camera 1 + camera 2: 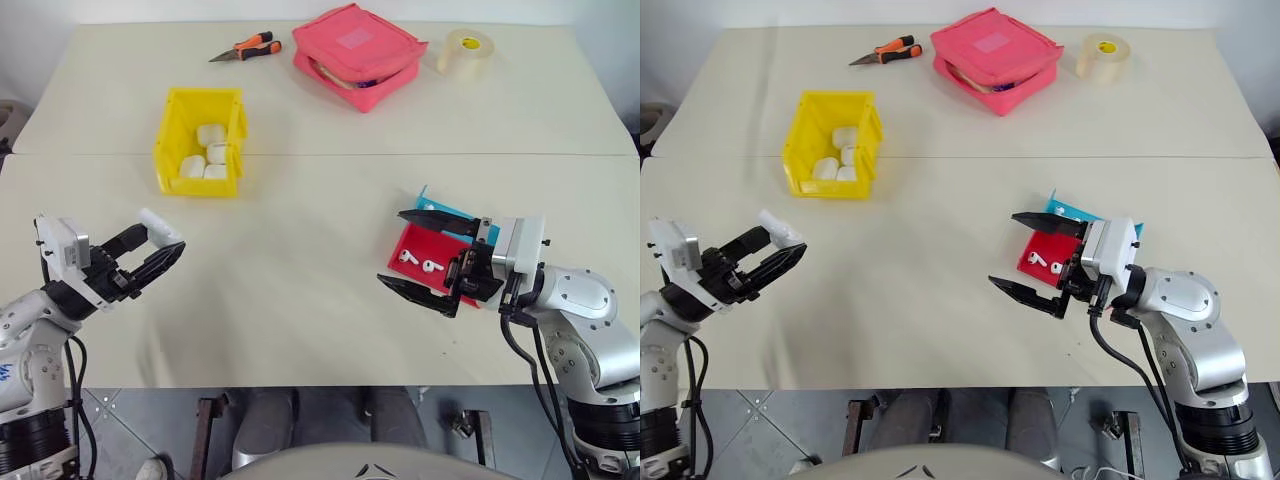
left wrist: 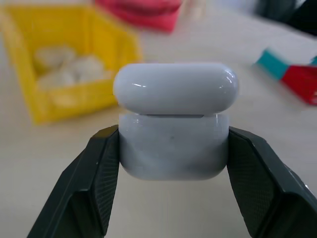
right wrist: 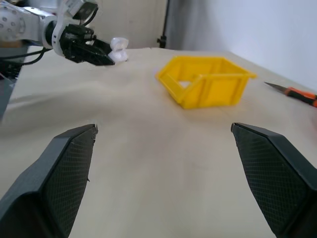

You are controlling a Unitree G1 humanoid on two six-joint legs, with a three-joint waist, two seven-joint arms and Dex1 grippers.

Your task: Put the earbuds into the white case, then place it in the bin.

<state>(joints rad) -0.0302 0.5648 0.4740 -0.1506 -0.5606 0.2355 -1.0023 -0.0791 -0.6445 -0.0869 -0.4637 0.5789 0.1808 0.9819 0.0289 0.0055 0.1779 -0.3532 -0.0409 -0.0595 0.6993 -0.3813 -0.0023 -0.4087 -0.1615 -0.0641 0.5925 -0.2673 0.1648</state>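
No readable writing anywhere on show; the pink fabric zip pouch (image 1: pixel 358 55) carries a paler patch on top, blank from here. The left gripper (image 1: pixel 158 247) is clamped on the small glossy white rounded case (image 2: pixel 173 119), its black fingers (image 2: pixel 94 183) pressing both sides of the body, lid standing slightly ajar, held above the table's near-left part. The right gripper (image 1: pixel 420 252) hangs with jaws spread wide and nothing between them, just in front of the shallow red-and-blue tray (image 1: pixel 418 240), where two tiny white stemmed earbuds (image 1: pixel 420 261) lie side by side on the red floor. Up the table, the bright yellow plastic bin (image 1: pixel 200 140) with tall walls holds several white rounded cases like the one held, bunched toward its near end. At the far edge lie orange-and-black handled pliers (image 1: pixel 247 48), the pouch, and a roll of pale tape (image 1: pixel 465 52). Between the two grippers the cream table (image 1: pixel 300 260) lies bare, wide room across the middle; a seam runs across it just behind the bin's near wall.
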